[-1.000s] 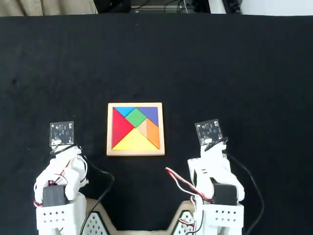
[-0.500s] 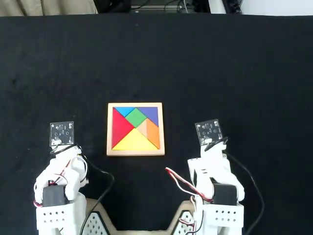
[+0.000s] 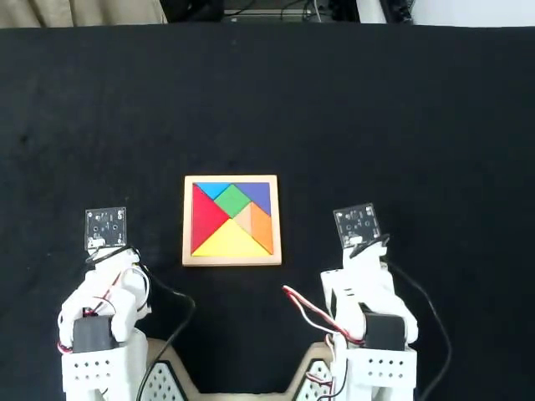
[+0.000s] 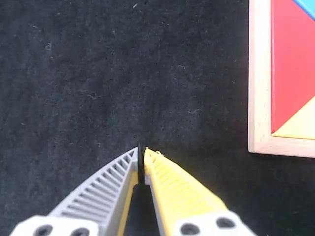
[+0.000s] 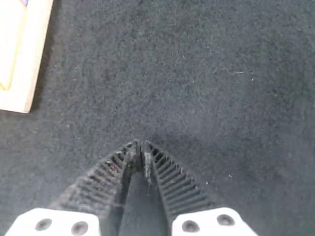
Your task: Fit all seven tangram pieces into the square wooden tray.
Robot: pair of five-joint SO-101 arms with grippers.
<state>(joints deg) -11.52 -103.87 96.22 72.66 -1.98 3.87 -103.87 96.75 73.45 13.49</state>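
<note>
Tray (image 3: 232, 262) lying on counter (image 3: 376, 125) between my grippers, tangram pieces (image 3: 226, 238) filling it. Left gripper (image 4: 141, 152) hanging closed, empty, near tray; right gripper (image 5: 138, 145) likewise.

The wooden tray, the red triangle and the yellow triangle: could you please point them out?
wooden tray (image 3: 232, 261), high view, its near rim
red triangle (image 3: 206, 219), high view, middle of its face
yellow triangle (image 3: 231, 243), high view, middle of its face
</note>
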